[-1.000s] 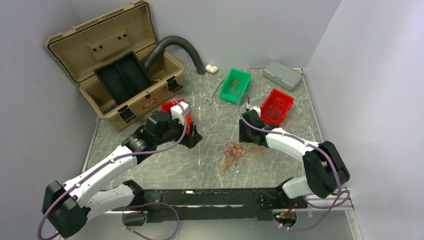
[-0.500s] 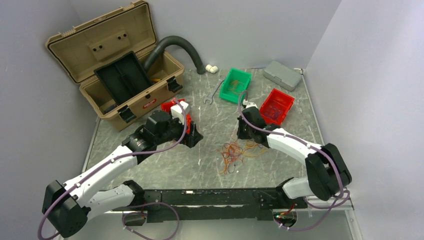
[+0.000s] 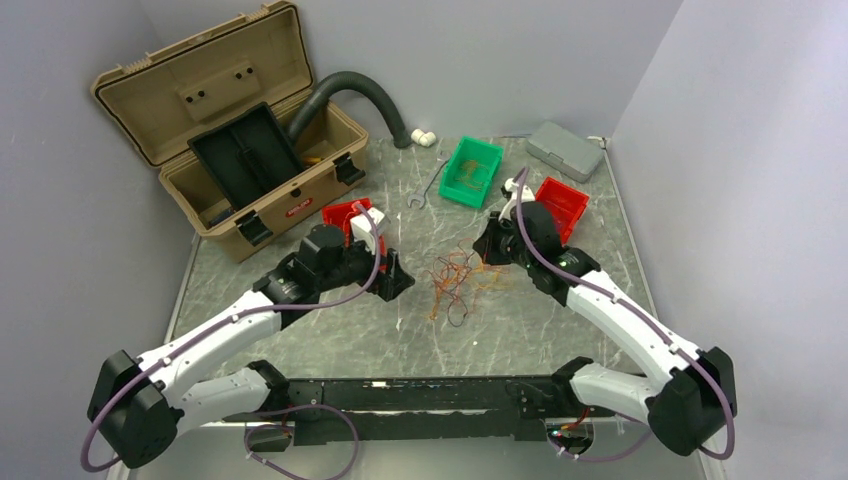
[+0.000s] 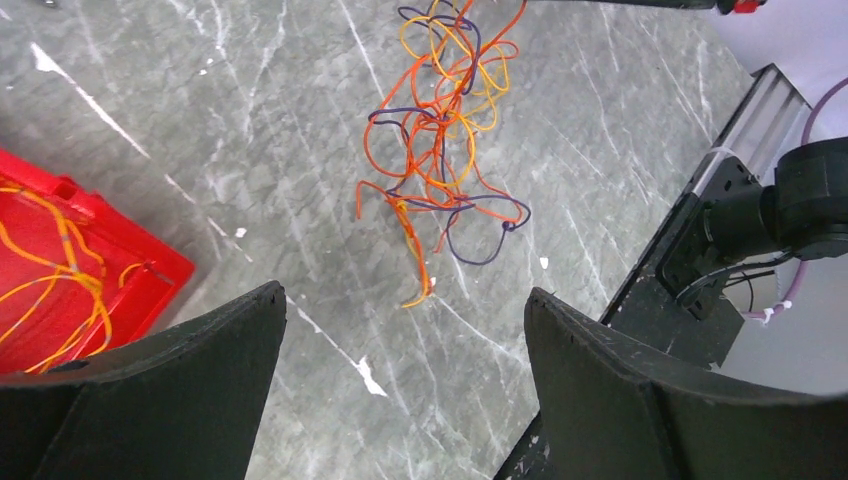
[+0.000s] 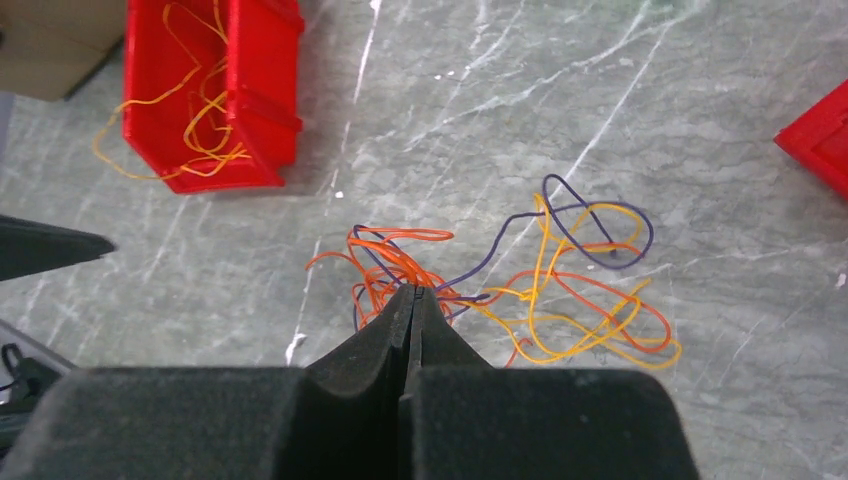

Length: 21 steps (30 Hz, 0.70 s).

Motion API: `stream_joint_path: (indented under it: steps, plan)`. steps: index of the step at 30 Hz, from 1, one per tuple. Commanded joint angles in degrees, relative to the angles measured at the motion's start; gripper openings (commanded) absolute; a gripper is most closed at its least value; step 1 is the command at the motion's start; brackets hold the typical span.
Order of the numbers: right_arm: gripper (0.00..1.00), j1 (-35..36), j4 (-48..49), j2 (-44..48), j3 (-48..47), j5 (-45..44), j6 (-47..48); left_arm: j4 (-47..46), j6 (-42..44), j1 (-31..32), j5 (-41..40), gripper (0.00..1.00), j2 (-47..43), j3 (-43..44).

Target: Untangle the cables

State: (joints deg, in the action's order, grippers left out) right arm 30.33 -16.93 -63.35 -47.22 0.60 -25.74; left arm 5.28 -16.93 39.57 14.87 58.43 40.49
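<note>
The cables point(image 3: 452, 276) are a loose tangle of orange, yellow and purple wires on the marble table point(image 3: 330, 335) between my two arms. My right gripper point(image 3: 487, 244) is shut on orange strands at the tangle's right side. In the right wrist view its closed tips point(image 5: 412, 291) pinch those strands while the other cables point(image 5: 530, 292) trail to the right. My left gripper point(image 3: 396, 276) stands open just left of the tangle, holding nothing. The left wrist view shows the cables point(image 4: 440, 140) ahead of the left gripper point(image 4: 405, 297), apart from it.
A red bin point(image 3: 343, 212) with yellow wires sits by the left gripper, also visible as the red bin point(image 5: 215, 90). A second red bin point(image 3: 560, 200), a green bin point(image 3: 472, 170), a grey case point(image 3: 565, 150), a metal wrench point(image 3: 428, 190), an open tan toolbox point(image 3: 230, 130) and a dark hose point(image 3: 365, 95) stand at the back.
My right gripper closed on the cables and pulled back and upward, dragging the tangle toward the far left. The left arm shifted slightly right, still open.
</note>
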Motion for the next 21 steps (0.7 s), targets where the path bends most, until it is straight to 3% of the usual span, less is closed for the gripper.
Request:
stream_joint_path:
  steps: [1,17,21]
  plan:
    - [0.0,0.0,-2.1,3.5,-3.6,2.5,-2.0,-6.5,-1.0,1.8,2.6,0.91,2.4,-0.4]
    - [0.0,0.1,-1.3,5.6,-4.1,11.9,-7.8,-13.4,2.1,8.9,3.6,0.88,11.3,3.8]
    - [0.0,0.1,-0.9,5.3,-4.1,14.0,-9.1,-13.7,4.6,10.2,-0.1,0.88,14.5,6.1]
